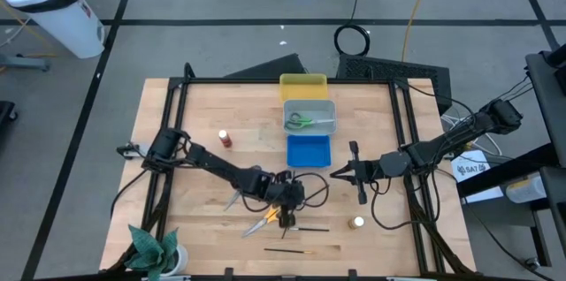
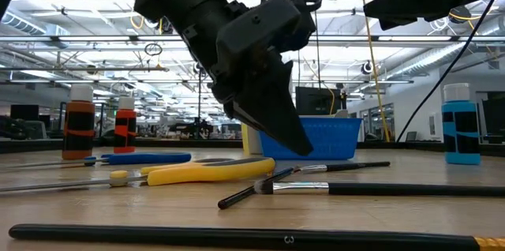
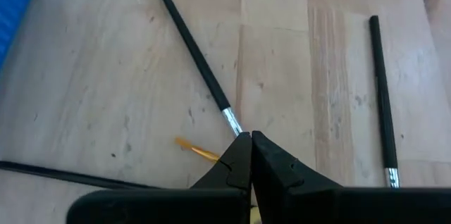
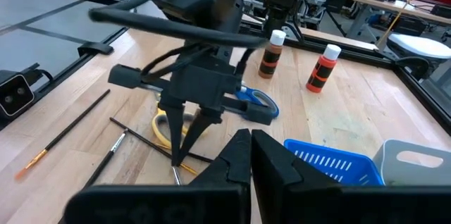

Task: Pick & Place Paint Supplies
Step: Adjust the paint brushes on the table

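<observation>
My left gripper (image 1: 287,214) (image 3: 250,138) is shut and slants down over the near middle of the table. Its tips stand at the metal ferrule of a thin dark brush (image 3: 190,41) that lies flat on the wood. At least three more brushes (image 3: 380,97) (image 1: 301,248) lie close by. Yellow-handled scissors (image 2: 197,172) and blue-handled scissors (image 2: 146,158) lie flat just left of it. A brown bottle (image 4: 271,55), a red bottle (image 4: 323,69), a blue bottle (image 2: 461,129) and a whitish bottle (image 1: 357,223) stand upright. My right gripper (image 1: 338,173) (image 4: 250,139) hangs shut above the table with nothing in it. My left gripper comes slanting down from the table's left, and its shut fingertips (image 3: 243,146) meet the brush's ferrule end (image 3: 231,120). The fingers themselves cover that spot, so I cannot tell whether they touch or pinch the brush, which lies flat on the table.
A yellow tray (image 1: 303,80), a grey tray (image 1: 329,109) holding green-handled scissors (image 1: 302,121), and a blue tray (image 1: 308,151) stand in a row at the far middle. A green plant (image 1: 157,250) sits at the near left corner. A black frame (image 1: 168,140) rims the table.
</observation>
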Available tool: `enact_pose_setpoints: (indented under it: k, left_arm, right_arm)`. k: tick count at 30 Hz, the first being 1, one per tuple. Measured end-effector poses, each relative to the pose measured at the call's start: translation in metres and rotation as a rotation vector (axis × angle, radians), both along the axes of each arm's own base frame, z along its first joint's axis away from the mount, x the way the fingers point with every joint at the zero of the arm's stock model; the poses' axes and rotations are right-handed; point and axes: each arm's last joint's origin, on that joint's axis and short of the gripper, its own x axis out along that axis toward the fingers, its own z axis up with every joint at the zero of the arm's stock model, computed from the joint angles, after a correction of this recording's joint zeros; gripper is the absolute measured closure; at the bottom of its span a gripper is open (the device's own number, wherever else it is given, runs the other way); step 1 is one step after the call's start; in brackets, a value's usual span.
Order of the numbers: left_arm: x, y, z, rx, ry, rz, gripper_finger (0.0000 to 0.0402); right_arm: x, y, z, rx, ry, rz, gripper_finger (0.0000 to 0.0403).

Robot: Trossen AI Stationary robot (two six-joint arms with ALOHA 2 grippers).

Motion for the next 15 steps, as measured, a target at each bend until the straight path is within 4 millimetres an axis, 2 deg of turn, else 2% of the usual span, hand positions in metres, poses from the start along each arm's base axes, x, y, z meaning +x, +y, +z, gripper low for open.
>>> enact_pose_setpoints:
  k: [15]
  left_arm:
    - [-0.0002,-0.001,0.0003,0.007,-0.011,0.068,0.0394]
  right_arm:
    - [0.0,0.0,0.0,0.0,0.0,0.0,0.0403]
